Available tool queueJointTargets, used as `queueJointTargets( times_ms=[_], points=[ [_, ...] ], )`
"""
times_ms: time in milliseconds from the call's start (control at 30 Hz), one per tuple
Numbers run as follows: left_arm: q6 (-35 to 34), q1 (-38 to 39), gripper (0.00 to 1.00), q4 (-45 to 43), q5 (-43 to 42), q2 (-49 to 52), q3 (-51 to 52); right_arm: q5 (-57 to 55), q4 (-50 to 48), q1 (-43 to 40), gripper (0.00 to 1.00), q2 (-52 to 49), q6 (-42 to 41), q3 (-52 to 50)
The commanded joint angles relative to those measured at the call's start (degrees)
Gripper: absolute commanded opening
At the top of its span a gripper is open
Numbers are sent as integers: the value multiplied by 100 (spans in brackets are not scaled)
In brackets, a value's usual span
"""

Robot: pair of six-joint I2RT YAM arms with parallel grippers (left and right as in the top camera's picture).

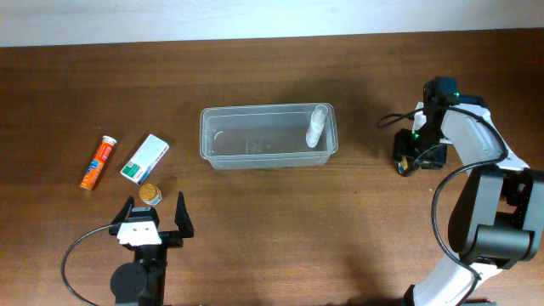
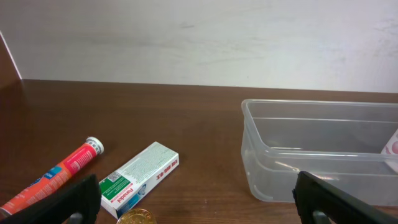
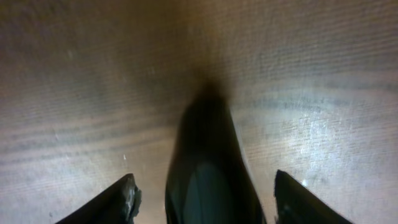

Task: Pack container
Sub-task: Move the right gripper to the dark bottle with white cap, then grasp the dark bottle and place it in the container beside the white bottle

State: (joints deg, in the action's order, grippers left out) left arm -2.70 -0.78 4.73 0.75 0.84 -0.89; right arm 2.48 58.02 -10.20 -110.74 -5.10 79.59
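The clear plastic container stands at the table's middle; it also shows in the left wrist view. A white bottle leans inside its right end. My left gripper is open and empty near the front left, just in front of a small gold-capped jar. My right gripper points down at the table to the right of the container. In the right wrist view its fingers are apart on either side of a dark, glossy object, not touching it.
A green-and-white box and an orange tube lie at the left; both show in the left wrist view, box and tube, with the gold cap at the bottom edge. A white wall is behind the table.
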Motion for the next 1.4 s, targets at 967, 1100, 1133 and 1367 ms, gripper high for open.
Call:
queueJointTargets(
  times_ms=[967,1100,1133,1367],
  points=[
    [-52,-24,99,0,55,-22,35,1193,1023,136,15,334,374,1716],
    [-50,-24,99,0,55,-22,35,1307,1233,560,16,704,426,2251],
    [-52,-24,99,0,55,-22,35,1318,1235,669,16,780,426,2308],
    [-50,-24,99,0,55,-22,35,1342,1071,1777,17,1200,417,2415]
  ],
)
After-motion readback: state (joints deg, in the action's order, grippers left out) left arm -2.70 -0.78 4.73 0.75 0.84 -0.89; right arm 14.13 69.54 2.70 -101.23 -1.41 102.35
